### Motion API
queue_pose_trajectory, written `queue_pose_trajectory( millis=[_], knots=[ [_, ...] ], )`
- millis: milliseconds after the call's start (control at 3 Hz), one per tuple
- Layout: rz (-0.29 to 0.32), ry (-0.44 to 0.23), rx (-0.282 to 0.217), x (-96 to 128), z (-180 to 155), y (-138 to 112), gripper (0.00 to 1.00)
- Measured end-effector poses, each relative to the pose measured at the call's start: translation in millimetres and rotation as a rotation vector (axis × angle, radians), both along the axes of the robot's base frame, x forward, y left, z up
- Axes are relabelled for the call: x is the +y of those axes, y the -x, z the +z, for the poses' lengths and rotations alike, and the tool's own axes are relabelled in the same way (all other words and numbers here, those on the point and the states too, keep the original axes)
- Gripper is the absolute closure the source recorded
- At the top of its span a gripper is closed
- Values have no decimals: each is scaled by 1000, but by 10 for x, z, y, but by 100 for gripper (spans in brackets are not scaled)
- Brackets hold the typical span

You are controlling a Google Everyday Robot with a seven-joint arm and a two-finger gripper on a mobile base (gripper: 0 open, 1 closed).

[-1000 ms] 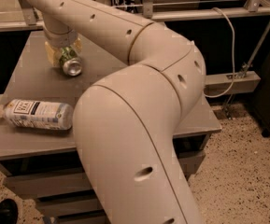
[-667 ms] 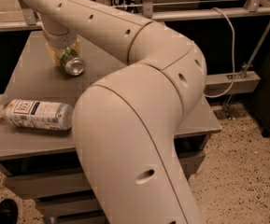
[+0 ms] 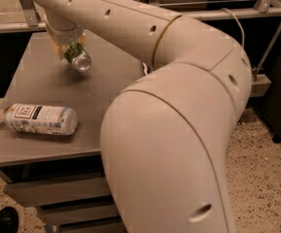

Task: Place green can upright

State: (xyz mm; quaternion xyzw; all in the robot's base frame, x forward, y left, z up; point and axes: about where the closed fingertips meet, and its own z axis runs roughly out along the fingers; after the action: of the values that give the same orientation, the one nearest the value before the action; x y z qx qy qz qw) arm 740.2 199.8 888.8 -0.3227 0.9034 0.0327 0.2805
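Rotation comes first: the gripper (image 3: 70, 51), at the far left of the worktop (image 3: 106, 93) with jaws clamped on the tilted green can (image 3: 79, 59), should square its silver end downward before releasing.

One table (image 3: 101, 89), one water bottle (image 3: 38, 119), one green can (image 3: 80, 60), one gripper (image 3: 72, 52) above the table's far side.
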Motion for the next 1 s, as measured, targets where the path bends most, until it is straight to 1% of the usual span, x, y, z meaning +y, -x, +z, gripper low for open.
queue_pose_trajectory(
  millis=[333, 667, 1000],
  knots=[
    [53, -110, -88, -73, 318, 99, 100],
    [154, -235, -157, -179, 452, 223, 100],
    [242, -380, -234, -272, 613, 386, 100]
  ],
)
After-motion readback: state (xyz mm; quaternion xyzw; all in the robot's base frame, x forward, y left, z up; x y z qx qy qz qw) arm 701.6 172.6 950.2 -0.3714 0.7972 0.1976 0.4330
